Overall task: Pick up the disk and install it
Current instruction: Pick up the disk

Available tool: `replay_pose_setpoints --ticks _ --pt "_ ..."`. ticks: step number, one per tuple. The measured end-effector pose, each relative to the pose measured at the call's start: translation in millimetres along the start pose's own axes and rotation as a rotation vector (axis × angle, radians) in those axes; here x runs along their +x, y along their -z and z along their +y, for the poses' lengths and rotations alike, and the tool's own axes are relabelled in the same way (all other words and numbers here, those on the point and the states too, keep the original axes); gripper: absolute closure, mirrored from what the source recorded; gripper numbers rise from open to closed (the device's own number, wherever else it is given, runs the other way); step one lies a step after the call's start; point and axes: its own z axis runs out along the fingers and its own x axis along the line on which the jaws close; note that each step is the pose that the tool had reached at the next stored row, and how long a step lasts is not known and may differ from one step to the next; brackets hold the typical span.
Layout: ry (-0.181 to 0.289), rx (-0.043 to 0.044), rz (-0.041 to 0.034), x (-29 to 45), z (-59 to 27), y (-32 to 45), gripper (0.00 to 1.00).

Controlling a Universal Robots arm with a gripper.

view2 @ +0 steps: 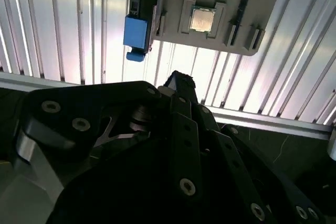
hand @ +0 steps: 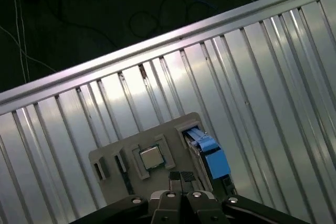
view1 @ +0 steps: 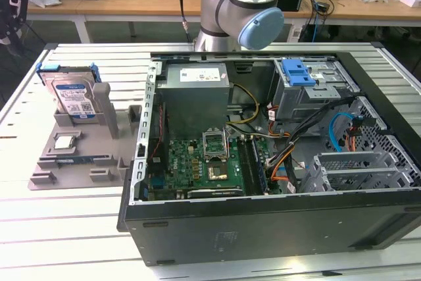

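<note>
- The disk (view1: 74, 93) stands on edge in a grey fixture (view1: 92, 143), near the tabletop (view1: 66, 228) edge on the exterior view's left. Its label faces the camera, its blue frame is round it, and nothing touches it.
- A small square chip (view1: 64, 141) lies just beside it on the same fixture. That is not my target.
- In the first wrist view my fingers (hand: 175, 178) hang above the fixture, over the strip between chip and disk. They are drawn close together with nothing held, and are well apart from the disk.
- The open case (view1: 263, 222) takes up the tabletop's middle and the exterior view's right.
- Inside it, toward the near right corner, an empty metal drive cage looks to me like the disk's home.
- I judge the step in hand to be the approach for the pick. Nothing is grasped or installed yet.
- The grasp calls for spreading the fingers wider than the disk is thick and centring them over its upper edge. The descent must be straight, so neither chip nor fixture wall gets clipped.
</note>
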Motion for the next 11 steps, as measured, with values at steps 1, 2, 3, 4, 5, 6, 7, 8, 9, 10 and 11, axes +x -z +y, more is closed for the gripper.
replay_pose_setpoints --ticks 1,2,3,4,5,6,7,8,9,10,11 --pt "0.008 -0.0002 0.0003 0.0 0.0 0.0 0.89" --pt "0.022 -0.0005 0.0007 0.0 0.0 0.0 0.89" --pt "0.031 -0.0008 0.0010 0.0 0.0 0.0 0.89" --pt "0.046 -0.0011 0.0014 0.0 0.0 0.0 0.89" --pt "0.061 -0.0015 0.0019 0.0 0.0 0.0 0.89" --pt "0.079 -0.0019 0.0025 0.0 0.0 0.0 0.89" --pt "0.094 -0.0023 0.0029 0.0 0.0 0.0 0.89" --pt "0.103 -0.0025 0.0033 0.0 0.0 0.0 0.89" --pt "0.110 -0.0027 0.0036 0.0 0.0 0.0 0.89" --pt "0.124 -0.0031 0.0039 0.0 0.0 0.0 0.89" --pt "0.139 -0.0034 0.0044 0.0 0.0 0.0 0.89"
